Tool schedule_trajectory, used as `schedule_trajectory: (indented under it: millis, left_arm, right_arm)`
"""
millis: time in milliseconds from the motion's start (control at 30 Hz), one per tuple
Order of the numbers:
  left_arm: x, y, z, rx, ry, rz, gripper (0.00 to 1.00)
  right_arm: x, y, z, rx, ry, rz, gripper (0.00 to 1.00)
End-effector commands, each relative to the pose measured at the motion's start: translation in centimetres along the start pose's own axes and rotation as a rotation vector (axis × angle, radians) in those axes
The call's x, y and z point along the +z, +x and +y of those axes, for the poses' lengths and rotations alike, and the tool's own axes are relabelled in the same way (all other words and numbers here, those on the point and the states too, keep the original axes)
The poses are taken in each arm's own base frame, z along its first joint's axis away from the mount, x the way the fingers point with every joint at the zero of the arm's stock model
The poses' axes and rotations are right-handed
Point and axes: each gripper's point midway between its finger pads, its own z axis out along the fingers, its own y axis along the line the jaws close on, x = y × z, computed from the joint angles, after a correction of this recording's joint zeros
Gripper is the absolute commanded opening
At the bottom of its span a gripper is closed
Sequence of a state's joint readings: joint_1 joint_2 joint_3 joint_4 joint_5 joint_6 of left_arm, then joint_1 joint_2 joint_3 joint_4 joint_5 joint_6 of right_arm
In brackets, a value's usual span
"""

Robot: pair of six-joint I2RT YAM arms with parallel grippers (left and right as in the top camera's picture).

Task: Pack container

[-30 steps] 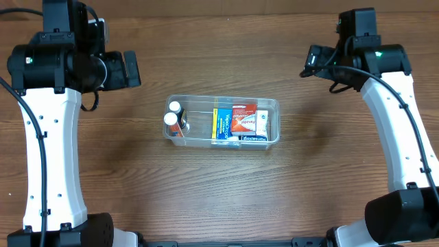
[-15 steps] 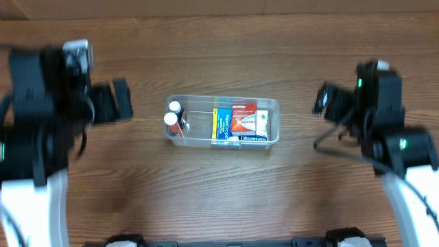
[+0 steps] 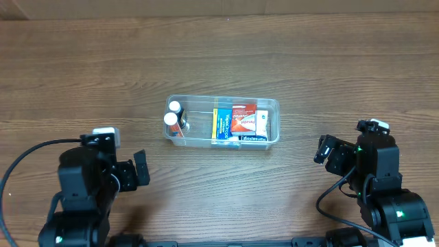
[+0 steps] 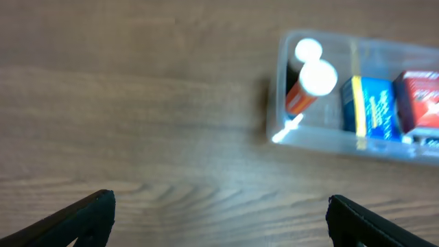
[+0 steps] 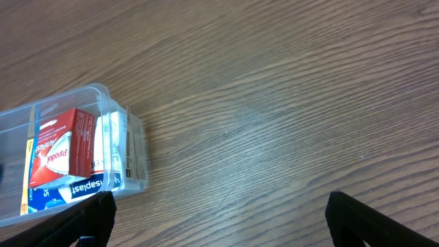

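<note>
Left wrist view: left gripper [image 4: 219, 216] is seen spread wide, nothing held or touched; right gripper [image 5: 219, 216] likewise. The container [image 3: 199, 121], filled with boxes [image 3: 236, 121] and white-capped bottles [image 3: 170, 119], is placed ahead, between both, well apart. Wood table [image 3: 219, 192] is seen around each.

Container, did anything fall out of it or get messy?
No, nothing stands out. The container sits flat on the table. The boxes and the two white-capped bottles are all inside it, and nothing is spilled around it.
</note>
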State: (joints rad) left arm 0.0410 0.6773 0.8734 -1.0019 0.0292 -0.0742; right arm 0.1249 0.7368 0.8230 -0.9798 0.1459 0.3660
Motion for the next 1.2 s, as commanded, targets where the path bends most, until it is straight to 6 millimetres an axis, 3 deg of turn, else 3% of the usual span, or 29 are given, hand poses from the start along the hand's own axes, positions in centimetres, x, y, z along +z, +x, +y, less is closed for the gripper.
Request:
schedule_trajectory:
  millis: [0,400,500,633,800,933,1067,1167]
  left_arm:
    - [1.2,1.4,0.4,0.011,-0.017,0.05,1.0]
    - [2.0,1.8,0.5,0.009,-0.02,0.095,1.0]
    - [2.0,1.8,0.5,0.009,-0.02,0.095,1.0]
    - [2.0,1.8,0.5,0.01,-0.02,0.095,1.0]
    - [2.0,1.8,0.5,0.009,-0.02,0.095,1.0]
    - [2.0,1.8,0.5,0.01,-0.02,0.095,1.0]
    - [2.0,1.8,0.5,0.009,-0.02,0.095,1.0]
    - [2.0,1.8,0.5,0.01,-0.02,0.095,1.0]
  right_arm:
    - [0.1,0.0,-0.2,0.005,0.009,-0.006,1.0]
    - [0.1,0.2,-0.3,0.003,0.013,0.003,1.0]
    - [-0.7,0.9,-0.7,-0.003,0.009,-0.007,1.0]
    - [-1.4,1.2,-0.7,-0.052,-0.073,-0.175,1.0]
    - [-1.4,2.2,0.6,-0.163,-0.235,-0.38,1.0]
    - [-1.9,0.7,2.3,-0.293,-0.306,-0.563,1.0]
    - [-2.0,-1.3,3.2,-0.312,-0.338,-0.759,1.0]
    - [-1.7,-1.6,3.3,-0.324,-0.347,-0.844,1.0]
